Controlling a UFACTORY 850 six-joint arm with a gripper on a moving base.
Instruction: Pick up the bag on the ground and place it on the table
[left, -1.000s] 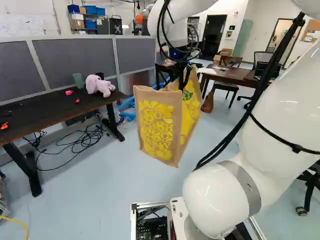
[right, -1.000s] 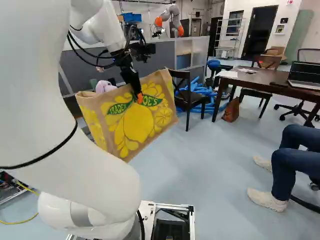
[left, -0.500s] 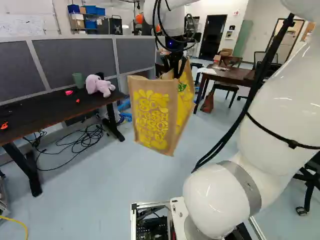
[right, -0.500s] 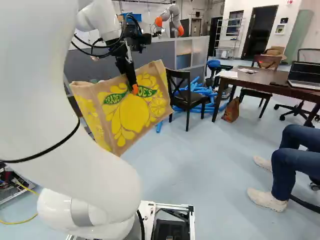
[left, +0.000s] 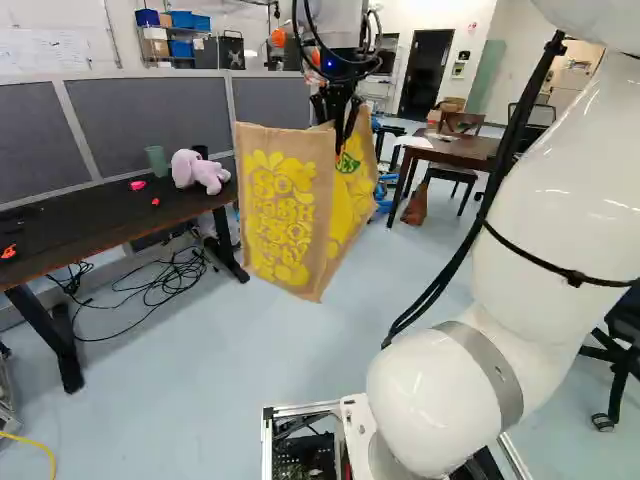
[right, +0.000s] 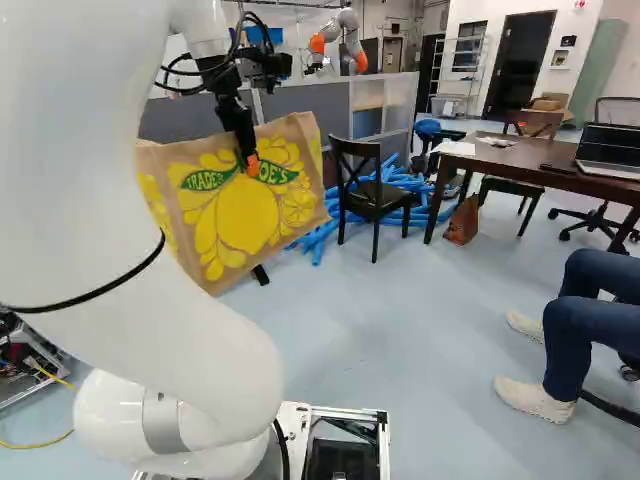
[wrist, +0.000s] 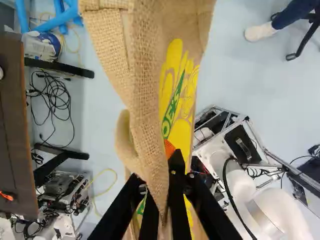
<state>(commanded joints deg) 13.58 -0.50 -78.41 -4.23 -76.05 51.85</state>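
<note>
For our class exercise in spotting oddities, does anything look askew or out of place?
The bag hangs tilted from the fingers. Black cables lie tangled beside the black-legged table; blue tubes sprawl untidily around a chair.

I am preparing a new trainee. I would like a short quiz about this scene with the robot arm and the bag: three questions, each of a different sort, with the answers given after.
1. True or false: the pincer holds the bag clear of the floor.
2. Which item stands near the plush toy, on the dark table at the left of the left base view? a) a laptop; b) a green cup; c) a white bowl.
3. Fill in the colour: the big fruit printed on the bag is ____.

Key: 1 true; 2 b; 3 yellow.
</note>
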